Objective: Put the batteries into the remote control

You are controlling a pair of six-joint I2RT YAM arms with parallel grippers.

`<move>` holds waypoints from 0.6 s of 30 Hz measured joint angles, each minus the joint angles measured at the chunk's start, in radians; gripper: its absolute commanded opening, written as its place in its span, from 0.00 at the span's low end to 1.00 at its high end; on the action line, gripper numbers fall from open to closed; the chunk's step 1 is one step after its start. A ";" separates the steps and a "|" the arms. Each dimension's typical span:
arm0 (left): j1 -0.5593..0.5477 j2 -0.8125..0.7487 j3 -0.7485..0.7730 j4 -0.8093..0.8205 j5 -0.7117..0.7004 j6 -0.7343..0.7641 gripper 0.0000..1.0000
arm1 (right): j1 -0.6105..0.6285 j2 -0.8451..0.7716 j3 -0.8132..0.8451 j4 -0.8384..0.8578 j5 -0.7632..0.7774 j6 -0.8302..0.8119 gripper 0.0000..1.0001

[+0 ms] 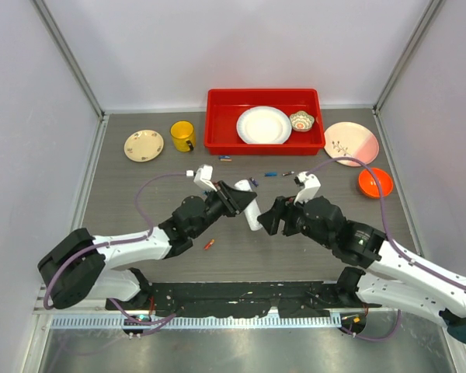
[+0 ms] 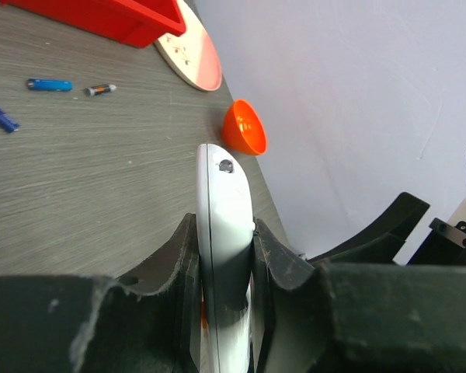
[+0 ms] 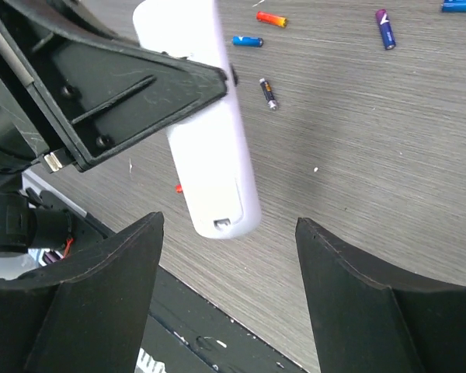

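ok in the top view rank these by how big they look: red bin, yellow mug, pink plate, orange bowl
1. red bin
2. pink plate
3. orange bowl
4. yellow mug, only slightly smaller than the bowl

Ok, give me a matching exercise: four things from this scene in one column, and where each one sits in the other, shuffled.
Things:
1. remote control
2. yellow mug
3. white plate
4. orange bowl

Places:
a. in the red tray
b. clamped between the left fingers
c. next to the pink plate
d. just right of the cream plate

Pairs: 1-b, 2-d, 3-a, 4-c
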 measured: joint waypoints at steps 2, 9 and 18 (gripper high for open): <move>0.000 -0.003 -0.036 0.038 -0.017 0.018 0.00 | 0.000 -0.050 -0.048 0.029 0.026 0.032 0.74; -0.003 0.032 -0.137 0.214 -0.101 0.149 0.00 | 0.000 -0.146 -0.233 0.145 0.151 0.169 0.69; -0.005 0.299 -0.202 0.483 -0.209 0.272 0.00 | -0.002 -0.111 -0.395 0.333 0.168 0.272 0.64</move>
